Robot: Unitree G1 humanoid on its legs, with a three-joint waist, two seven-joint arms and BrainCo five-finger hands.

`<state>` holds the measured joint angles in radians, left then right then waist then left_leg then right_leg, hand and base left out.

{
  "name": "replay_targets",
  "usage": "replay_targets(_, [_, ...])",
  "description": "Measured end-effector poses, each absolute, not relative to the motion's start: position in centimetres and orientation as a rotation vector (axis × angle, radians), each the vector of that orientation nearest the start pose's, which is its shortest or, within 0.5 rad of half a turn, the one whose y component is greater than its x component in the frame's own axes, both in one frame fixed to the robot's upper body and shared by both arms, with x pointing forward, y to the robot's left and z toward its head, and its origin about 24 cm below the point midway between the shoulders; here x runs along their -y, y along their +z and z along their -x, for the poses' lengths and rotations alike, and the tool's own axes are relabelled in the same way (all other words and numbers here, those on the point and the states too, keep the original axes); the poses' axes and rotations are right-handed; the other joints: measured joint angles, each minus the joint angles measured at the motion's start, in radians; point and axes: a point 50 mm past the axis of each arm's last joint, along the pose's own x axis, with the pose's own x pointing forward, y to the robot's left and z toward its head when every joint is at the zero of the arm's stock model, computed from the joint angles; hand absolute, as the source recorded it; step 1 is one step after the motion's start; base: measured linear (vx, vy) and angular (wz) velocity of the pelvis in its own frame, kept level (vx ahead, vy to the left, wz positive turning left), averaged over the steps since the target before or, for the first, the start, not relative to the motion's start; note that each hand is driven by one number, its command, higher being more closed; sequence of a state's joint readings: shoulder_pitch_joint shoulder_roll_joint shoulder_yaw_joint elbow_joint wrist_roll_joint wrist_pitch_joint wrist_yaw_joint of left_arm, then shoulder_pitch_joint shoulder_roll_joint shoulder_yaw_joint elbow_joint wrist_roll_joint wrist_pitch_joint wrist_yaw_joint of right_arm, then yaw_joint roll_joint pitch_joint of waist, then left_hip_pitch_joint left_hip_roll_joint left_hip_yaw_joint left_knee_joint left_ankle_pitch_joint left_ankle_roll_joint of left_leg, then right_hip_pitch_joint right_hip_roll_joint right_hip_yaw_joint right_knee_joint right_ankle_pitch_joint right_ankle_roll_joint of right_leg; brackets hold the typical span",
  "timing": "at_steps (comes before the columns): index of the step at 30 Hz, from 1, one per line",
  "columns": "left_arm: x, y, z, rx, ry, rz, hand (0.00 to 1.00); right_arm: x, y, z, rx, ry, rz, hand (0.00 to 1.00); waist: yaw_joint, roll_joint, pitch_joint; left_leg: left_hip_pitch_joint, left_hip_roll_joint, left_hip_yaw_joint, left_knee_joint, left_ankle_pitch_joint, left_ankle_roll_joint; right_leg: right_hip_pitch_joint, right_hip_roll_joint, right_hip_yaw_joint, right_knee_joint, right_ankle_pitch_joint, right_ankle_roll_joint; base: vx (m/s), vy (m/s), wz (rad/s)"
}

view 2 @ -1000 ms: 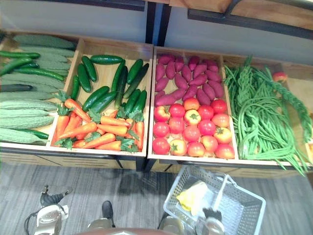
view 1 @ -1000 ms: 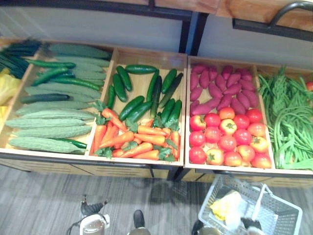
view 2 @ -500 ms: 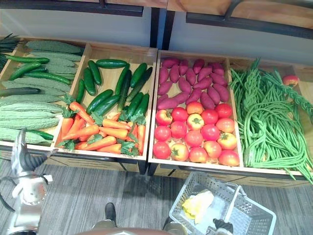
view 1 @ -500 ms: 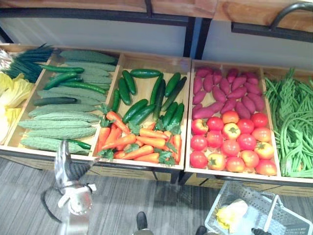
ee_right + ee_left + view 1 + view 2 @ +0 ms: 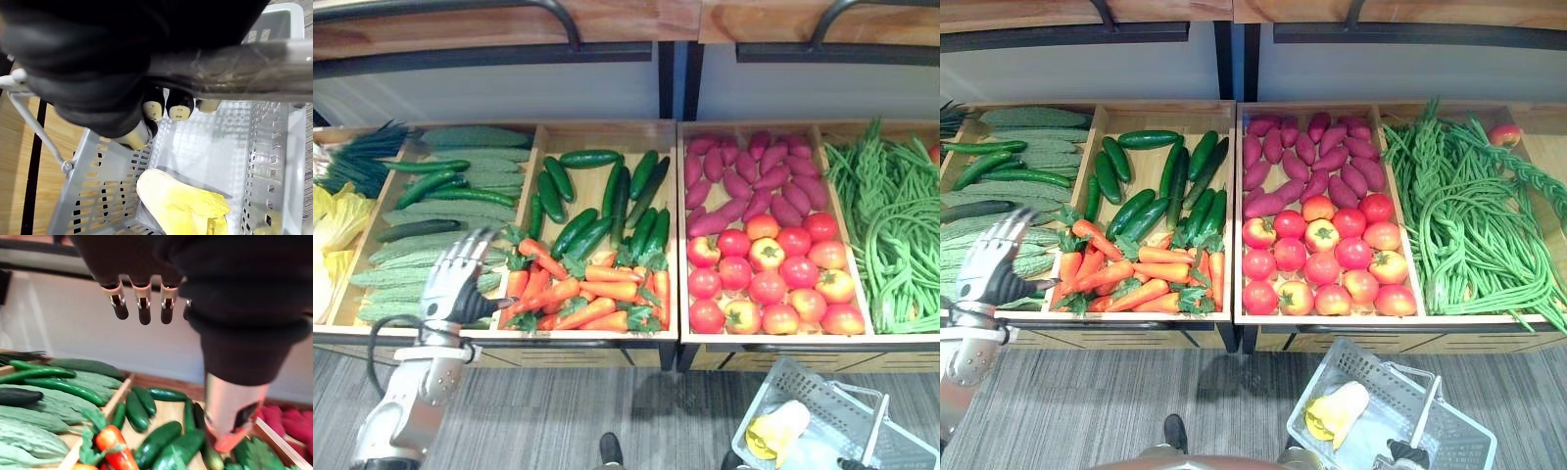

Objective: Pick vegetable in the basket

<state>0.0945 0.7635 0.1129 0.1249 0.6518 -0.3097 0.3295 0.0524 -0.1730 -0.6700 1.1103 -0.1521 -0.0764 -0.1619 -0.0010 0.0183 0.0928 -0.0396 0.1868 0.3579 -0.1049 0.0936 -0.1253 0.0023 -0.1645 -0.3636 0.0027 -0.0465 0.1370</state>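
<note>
The left robot hand (image 5: 458,282) hangs with its fingers (image 5: 142,303) straight and apart, holding nothing, above the front edge of the wooden crate (image 5: 607,336) of bitter gourds (image 5: 431,223). The carrots (image 5: 592,292) lie just beside this robot hand on its right, the dark cucumbers (image 5: 607,196) beyond them, and further right come the tomatoes (image 5: 771,282), the purple sweet potatoes (image 5: 754,181) and the long green beans (image 5: 891,230). The right robot hand (image 5: 98,73) is low on the right, well apart from the crates, its fingers (image 5: 179,105) curled round the handle (image 5: 254,61) of the grey plastic basket (image 5: 98,196), which hangs under it above the grey floor (image 5: 558,411). A yellow leafy vegetable (image 5: 183,205) lies in the bottom of the basket, directly below the right robot hand.
</note>
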Motion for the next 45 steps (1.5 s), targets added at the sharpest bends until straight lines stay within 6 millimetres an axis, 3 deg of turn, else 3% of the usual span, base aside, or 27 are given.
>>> replay_targets(4, [-28.0,7.5,-23.7,0.192,-0.127,-1.412,0.0,29.8,-13.7,-7.4,-1.013,-0.755,0.057,1.0,-0.001,0.017,0.003,0.02,0.001,0.055,0.0,0.0,0.0,-0.009,-0.001,0.043,0.002,0.008,-0.003,0.0,0.003,-0.25])
replay_targets(11, [-25.8,5.6,-24.9,0.181,-0.283,-1.398,0.0,30.2,-13.2,-7.9,-0.982,-0.713,0.117,1.0,-0.008,0.033,-0.005,0.004,0.013,0.122,0.0,0.005,-0.003,-0.058,0.006,0.084,0.022,0.015,-0.005,-0.02,-0.008,-0.19])
replay_targets(18, [-25.0,5.3,-27.3,0.153,-0.238,-1.407,0.0,29.9,-12.6,-9.2,-0.92,-0.65,0.175,1.0,-0.008,0.024,-0.002,-0.034,0.017,0.158,0.0,0.008,0.002,-0.126,0.003,0.115,0.062,0.021,-0.011,-0.03,0.003,-0.09])
replay_targets(31, [-24.9,7.5,-31.0,0.164,-0.058,-1.417,0.0,30.2,-11.8,-10.3,-0.862,-0.646,0.201,1.0,0.003,0.004,0.016,-0.098,0.014,0.186,0.006,0.019,0.015,-0.226,-0.012,0.144,0.084,0.034,-0.009,0.03,0.011,-0.05])
replay_targets(39, [-25.2,8.4,-32.1,0.167,0.047,-1.372,0.0,30.3,-11.1,-12.1,-0.81,-0.652,0.201,1.0,0.003,-0.007,0.075,-0.117,0.015,0.221,0.007,0.02,0.015,-0.278,-0.007,0.18,0.096,0.04,-0.013,0.05,0.002,-0.13])
replay_targets(45, [-26.0,7.4,-32.6,0.09,0.081,-1.359,0.0,30.2,-10.6,-13.6,-0.774,-0.645,0.196,1.0,-0.005,-0.015,0.12,-0.116,0.017,0.26,0.007,0.02,0.015,-0.297,0.002,0.213,0.084,0.056,-0.016,0.04,-0.002,-0.18])
